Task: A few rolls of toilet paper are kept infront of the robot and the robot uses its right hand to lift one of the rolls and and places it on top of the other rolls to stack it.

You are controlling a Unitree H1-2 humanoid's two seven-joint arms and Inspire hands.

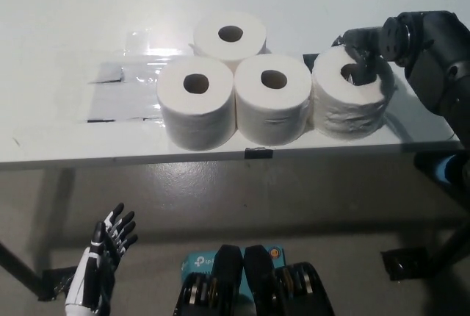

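Note:
Several white toilet paper rolls stand upright on the white table (59, 29). Two sit side by side at the front, a left roll (197, 101) and a middle roll (272, 98), with a third roll (230, 37) behind them. The rightmost roll (349, 103) leans a little, raised off the table at its near side. My black right hand (361, 55) is shut on this roll, fingers hooked into its core hole and over its top rim. My white left hand (99, 261) hangs open below the table edge at the lower left.
Clear plastic sheeting with dark tape patches (117, 92) lies on the table left of the rolls. A small black clip (258, 153) sits on the front table edge. Below are grey floor, a table leg (18, 268) and a teal box (202, 261).

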